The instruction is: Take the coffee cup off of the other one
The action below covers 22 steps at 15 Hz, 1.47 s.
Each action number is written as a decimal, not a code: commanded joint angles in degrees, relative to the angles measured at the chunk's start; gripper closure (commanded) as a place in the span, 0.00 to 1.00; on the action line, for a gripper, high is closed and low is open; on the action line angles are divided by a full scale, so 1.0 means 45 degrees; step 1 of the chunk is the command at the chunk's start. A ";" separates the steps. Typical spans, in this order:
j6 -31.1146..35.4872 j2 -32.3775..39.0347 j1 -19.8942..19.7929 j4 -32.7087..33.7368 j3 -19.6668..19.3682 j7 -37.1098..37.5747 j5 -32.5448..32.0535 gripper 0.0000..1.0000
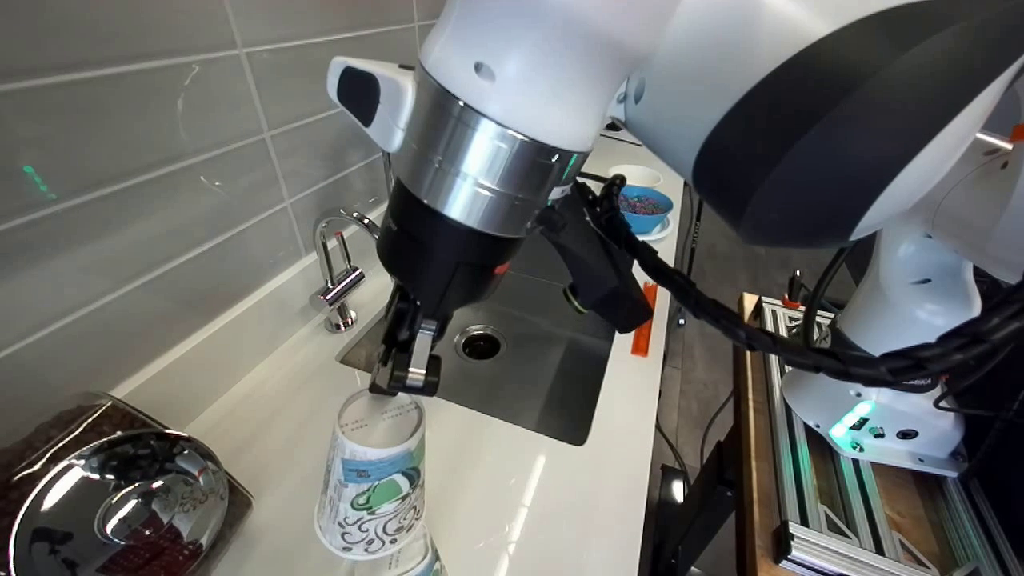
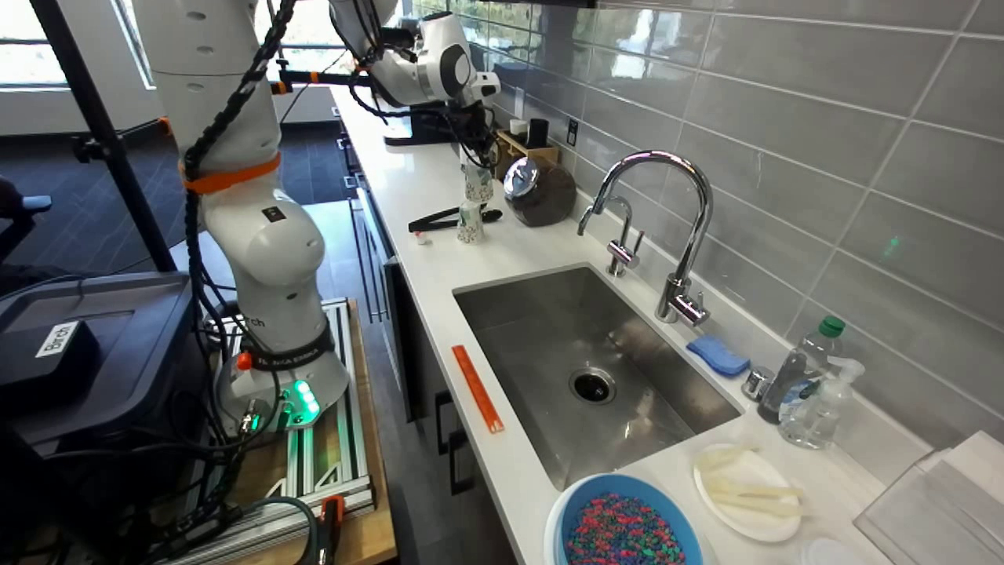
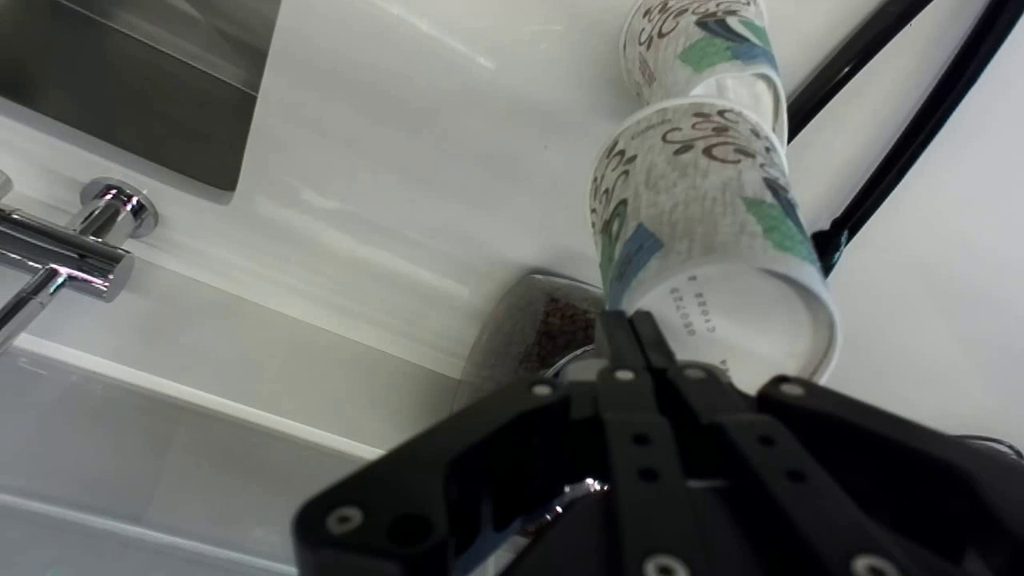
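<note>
In an exterior view, the robot arm (image 2: 259, 227) stands left of the sink (image 2: 541, 329), its base lit green. Black tongs (image 3: 904, 148) lie on the desk (image 2: 514, 251), beyond the far end of the sink. An orange strip (image 2: 477, 388) lies flat just beside the sink's left edge.

The other cup (image 2: 471, 224) stands upside down on the desk, beyond the far end of the sink and just beside the tongs. The coffee cup (image 2: 479, 186), also upside down, is held above the other cup, in the same area beyond the sink. The gripper (image 3: 634, 328) holds it from above: the jaws are closed on the edge of the coffee cup's base. In the wrist view, the recessed base of the other cup is exposed past the rim of the coffee cup (contact between the two cannot be confirmed from these angles).

A jar (image 2: 553, 196) with a metal lid stands beyond the sink, to the right of both cups. A blue bowl (image 2: 620, 482) filled with coloured pieces (image 2: 623, 534) sits at the near end of the sink. Along the sink's right side, a small tap (image 2: 620, 255) and a tall tap (image 2: 676, 297) are mounted on the desk; a blue sponge (image 2: 718, 355) lies on that same side. A white plate (image 2: 757, 531) bearing pale strips (image 2: 753, 489) lies near the sink's near right corner. Right of the sink stand a green-capped bottle (image 2: 796, 369) and a pump bottle (image 2: 820, 408), side by side.
</note>
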 commanded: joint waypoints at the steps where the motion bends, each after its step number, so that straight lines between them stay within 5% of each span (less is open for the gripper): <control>1: -0.0708 -0.0790 -0.0229 -0.0459 0.0231 0.0739 -0.0390 1.00; 22: -0.2445 -0.0930 -0.1294 -0.0677 0.0531 0.2161 -0.0555 1.00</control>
